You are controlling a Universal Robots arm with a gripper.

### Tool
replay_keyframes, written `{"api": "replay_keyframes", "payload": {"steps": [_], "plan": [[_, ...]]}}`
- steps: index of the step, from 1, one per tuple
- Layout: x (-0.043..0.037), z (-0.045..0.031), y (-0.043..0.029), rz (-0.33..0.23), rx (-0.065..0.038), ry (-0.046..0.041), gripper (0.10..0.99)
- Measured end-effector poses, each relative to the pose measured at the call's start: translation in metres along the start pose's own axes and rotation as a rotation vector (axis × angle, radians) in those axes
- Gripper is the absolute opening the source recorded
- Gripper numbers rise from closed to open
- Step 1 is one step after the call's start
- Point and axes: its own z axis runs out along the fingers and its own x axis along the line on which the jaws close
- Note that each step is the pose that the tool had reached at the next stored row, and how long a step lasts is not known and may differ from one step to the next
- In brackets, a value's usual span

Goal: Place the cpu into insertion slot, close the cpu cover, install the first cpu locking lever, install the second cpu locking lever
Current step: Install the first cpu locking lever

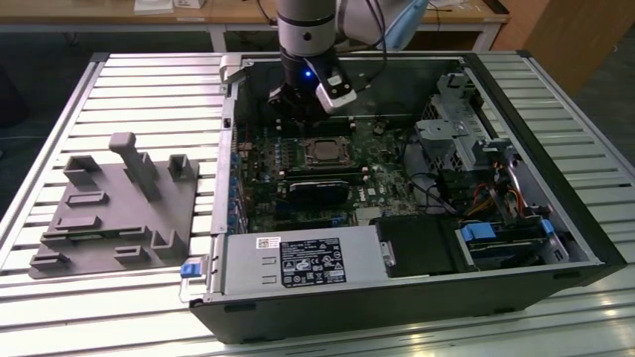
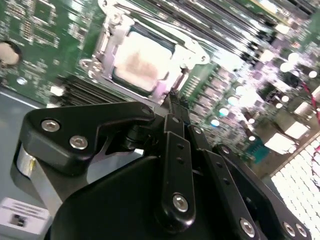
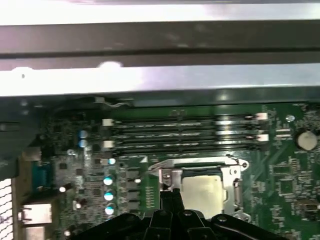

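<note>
1. Your tabletop [image 1: 129,97] carries the open case [image 1: 397,312]. In the exterior view a grey tray [image 1: 109,216] lies at 9 o'clock of the case, well apart from the work.
2. The board [image 1: 382,190] lies flat in the case. The slot [image 1: 323,152] sits at about 10 o'clock from the case's middle.
3. Your gripper [image 2: 172,97] has its fingers together with nothing seen between them. In the exterior view it stands at 11 o'clock of the slot, and the tips are just beside the cover's edge.
4. The cover [image 2: 107,42] lies down flat around the chip, so that step looks done.
5. The cpu [image 2: 142,57] is seated in the slot, its dull top showing through the cover's window.
6. A thin lever [image 3: 190,161] runs along the cover's side next to the memory slots [image 3: 185,132]. I cannot tell whether it is hooked.
7. I judge that the lever work is in hand. To do it well:
   - Bear on the lever's bar alone.
   - Press down first, then sideways under its catch.
   - Go slowly, so the closed tips do not slip onto the cpu top or the board parts close by.
   - Keep the cover flat while you press; if a corner lifts, ease off.
</note>
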Motion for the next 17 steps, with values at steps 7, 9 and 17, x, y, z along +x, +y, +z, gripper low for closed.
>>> {"api": "replay_keyframes", "payload": {"steps": [7, 9, 17], "plan": [[0.0163, -0.0008, -0.0010, 0.000, 0.000, -0.0005, 0.106], [0.0202, -0.0009, -0.0012, 0.000, -0.001, -0.0007, 0.106], [0.0263, -0.0020, -0.0015, -0.002, -0.016, 0.0005, 0.106]]}}
